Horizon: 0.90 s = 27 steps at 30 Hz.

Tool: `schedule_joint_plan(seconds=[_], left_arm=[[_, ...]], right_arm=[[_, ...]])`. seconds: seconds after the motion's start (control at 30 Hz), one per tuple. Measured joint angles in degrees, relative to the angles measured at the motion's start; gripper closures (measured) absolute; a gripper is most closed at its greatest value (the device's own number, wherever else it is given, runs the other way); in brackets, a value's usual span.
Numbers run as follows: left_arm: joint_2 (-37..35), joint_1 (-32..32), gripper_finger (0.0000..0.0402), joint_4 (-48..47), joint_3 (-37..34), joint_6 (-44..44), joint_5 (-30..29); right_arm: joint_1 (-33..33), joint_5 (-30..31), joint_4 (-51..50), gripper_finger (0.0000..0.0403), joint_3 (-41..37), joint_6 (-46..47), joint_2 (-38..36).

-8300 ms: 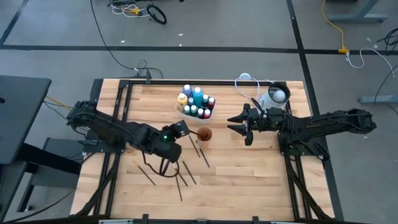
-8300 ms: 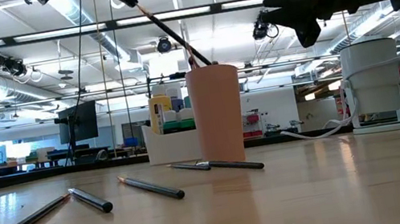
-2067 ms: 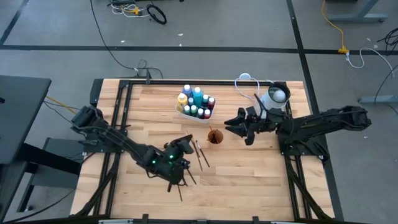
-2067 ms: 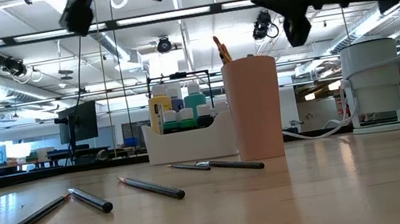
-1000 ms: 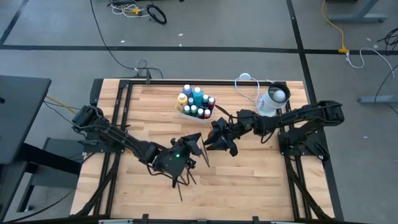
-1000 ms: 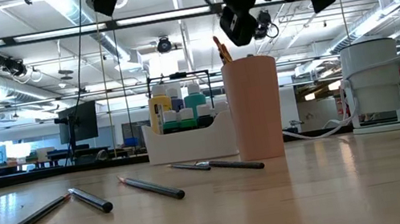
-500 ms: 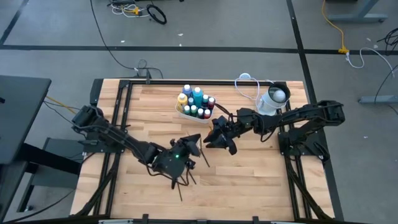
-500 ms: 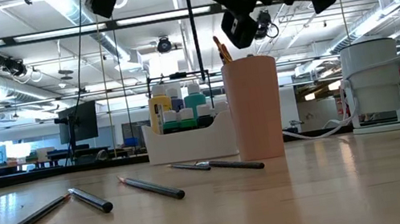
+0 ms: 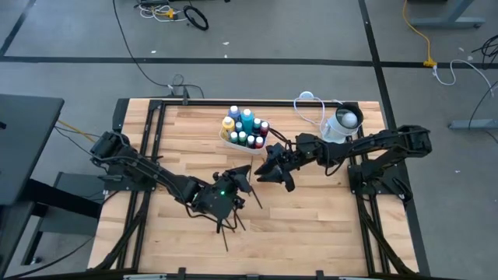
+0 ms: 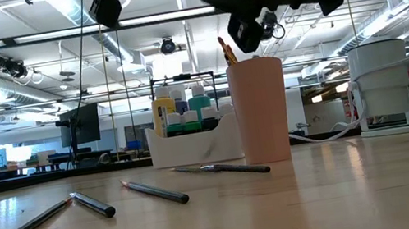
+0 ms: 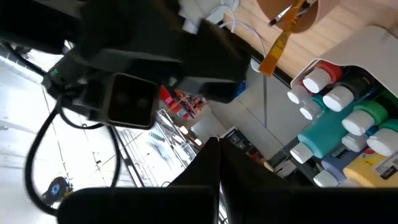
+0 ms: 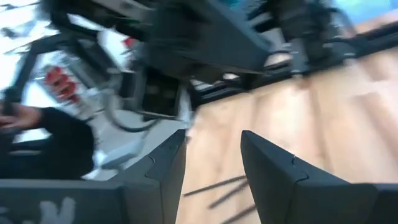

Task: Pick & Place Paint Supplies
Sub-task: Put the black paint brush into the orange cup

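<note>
Hovering mid-counter (image 9: 311,225), left pincer (image 9: 243,178) is staying pressed together; right pincer (image 9: 270,172) is gaping apart beside the cup (image 10: 261,110) (orange brush inside). Bottles (image 9: 246,128) sitting in tray, brushes (image 10: 155,192) lying loose.

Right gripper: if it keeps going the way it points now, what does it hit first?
Probably the left gripper: the open right gripper points across the wooden table at it, close by. Heights are unclear, so it might pass clear.
</note>
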Motion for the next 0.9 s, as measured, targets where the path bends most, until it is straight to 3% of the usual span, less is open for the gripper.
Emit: schedule_joint_plan(seconds=[0.1,0.17,0.23,0.37,0.53,0.7,0.9], left_arm=[[0.0,0.0,0.04,0.01,0.0,-1.91,0.74],[0.0,0.0,0.0399,-0.04,0.0,-7.91,1.81],[0.0,0.0,0.0393,-0.02,0.0,-20.21,2.62],[0.0,0.58,0.0376,-1.79,0.06,-53.57,7.31],[0.0,0.88,0.037,-13.34,0.07,-87.01,18.54],[0.0,0.81,0.0368,-27.38,0.07,-109.76,23.87],[0.59,0.88,0.035,-43.52,0.07,-127.45,27.03]], right_arm=[[0.01,-3.96,0.11,0.0245,-0.01,0.16,-1.73],[0.3,-5.28,0.02,0.0245,-0.01,-1.53,-2.77],[0.76,-5.86,-0.98,0.0245,-0.01,-2.96,-3.54],[1.57,-5.84,-2.94,0.0245,-0.01,-4.49,-3.79],[1.94,-5.8,-4.7,0.0245,-0.01,-4.5,-3.79],[1.94,-5.71,-4.64,0.0245,-0.01,-4.5,-3.79],[1.96,-5.05,-4.61,0.0245,-0.01,-4.54,-3.79]])
